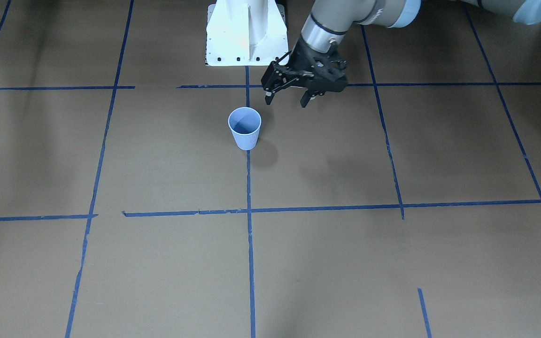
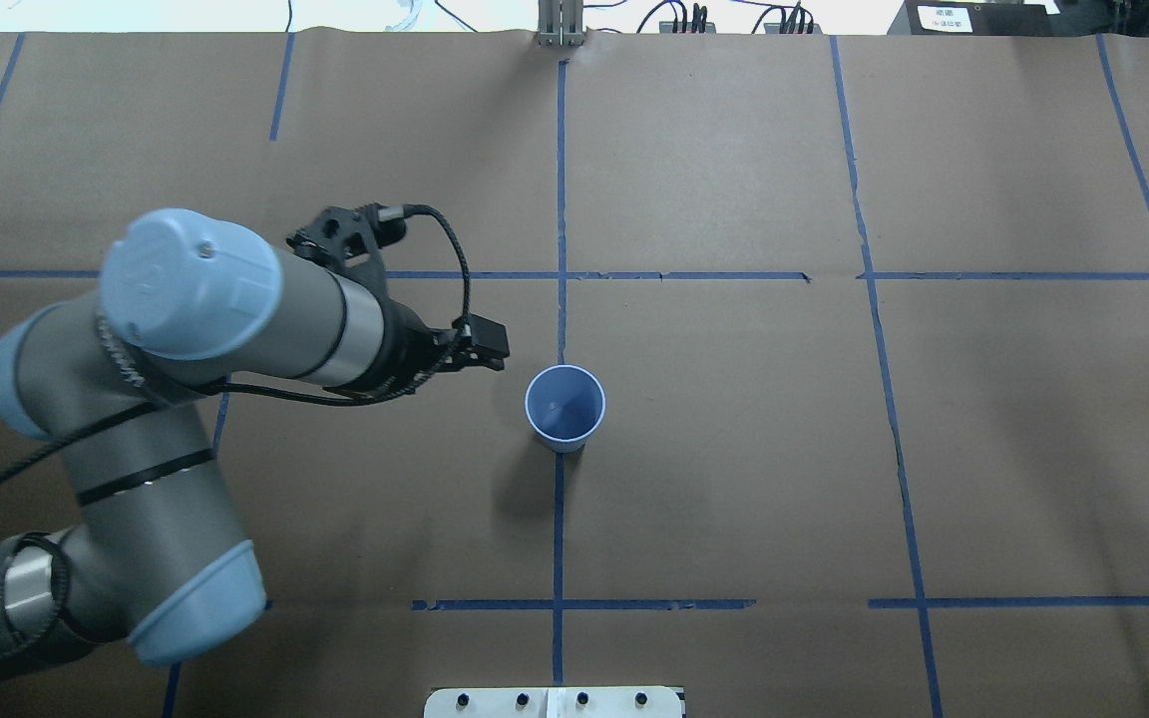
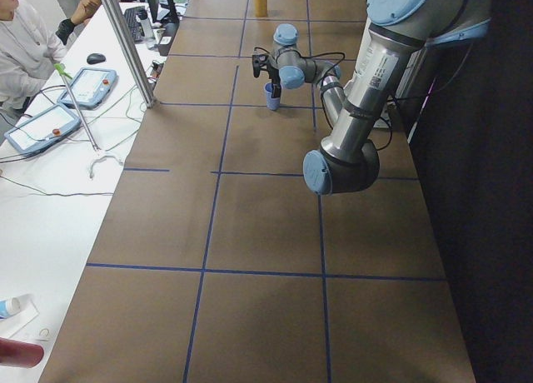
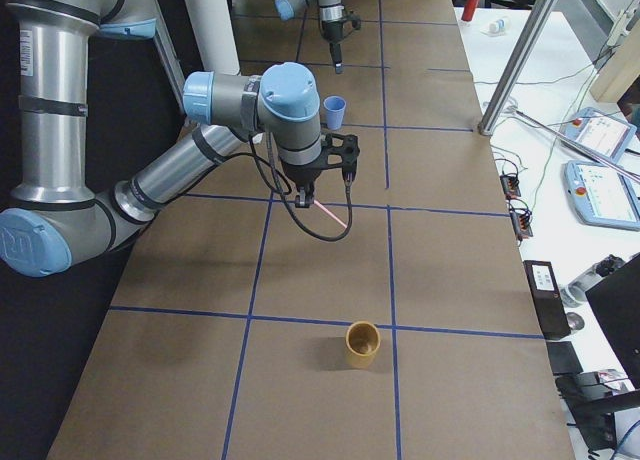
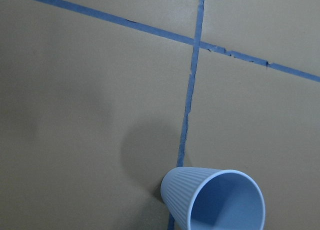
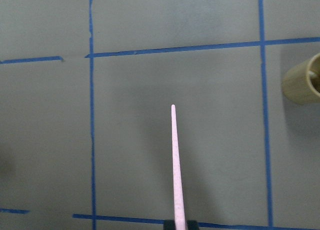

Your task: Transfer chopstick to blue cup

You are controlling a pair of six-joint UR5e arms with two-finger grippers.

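Note:
The pale blue ribbed cup [image 1: 244, 127] stands upright and empty on a blue tape line near the table's middle [image 2: 565, 407]. My left gripper [image 1: 286, 101] is open and empty. It hovers just beside the cup, on my left of it [image 2: 483, 351]. The left wrist view shows the cup [image 5: 215, 200] low in the frame and no fingers. My right gripper [image 4: 306, 195] is shut on the pale pink chopstick [image 4: 328, 214]. It holds the chopstick above the table, well to my right of the cup [image 4: 335, 108]. In the right wrist view the chopstick [image 6: 175, 165] points forward from the gripper [image 6: 179, 225].
A tan cup [image 4: 362, 345] stands farther toward the table's right end and shows in the right wrist view [image 6: 301, 85]. The white robot base plate [image 1: 245, 35] sits behind the blue cup. A metal post [image 4: 520, 60] and an operators' bench with pendants [image 3: 50, 125] border the far side.

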